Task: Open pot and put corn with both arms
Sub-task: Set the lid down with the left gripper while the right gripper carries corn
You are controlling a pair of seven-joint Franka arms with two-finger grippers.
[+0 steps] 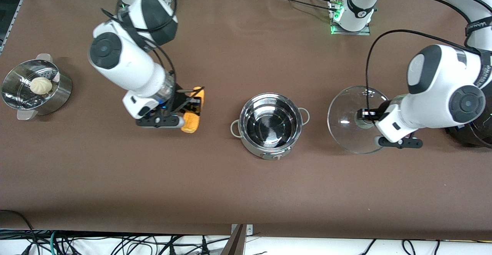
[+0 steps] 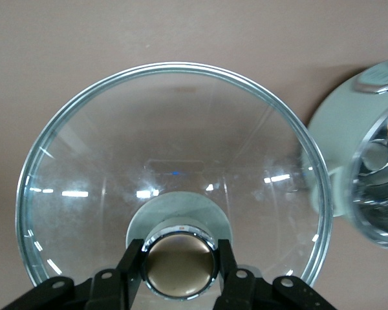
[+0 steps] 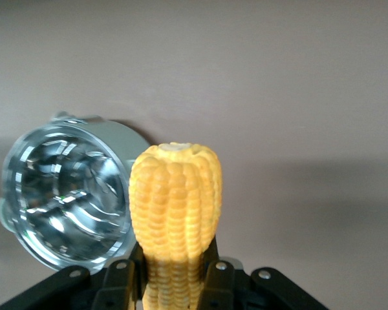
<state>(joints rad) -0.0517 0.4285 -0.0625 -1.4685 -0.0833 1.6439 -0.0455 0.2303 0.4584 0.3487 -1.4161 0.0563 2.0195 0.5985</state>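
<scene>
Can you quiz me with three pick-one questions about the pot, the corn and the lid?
1. Where is the bun?
A. in the steamer basket
B. in the pot
C. on the lid

2. What colour is the corn?
A. green
B. yellow
C. white

3. How is the pot now?
A. lid on
B. open and empty
C. tipped over

Answers:
1 A: it lies in the basket toward the right arm's end.
2 B: yellow kernels show in the right gripper.
3 B: the left gripper holds the lid aside by its knob; the pot's bare bottom shows.

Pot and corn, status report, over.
Left gripper shut on lid knob, beside pot. Right gripper shut on corn, over table. Pot open, empty, path unobstructed.
</scene>
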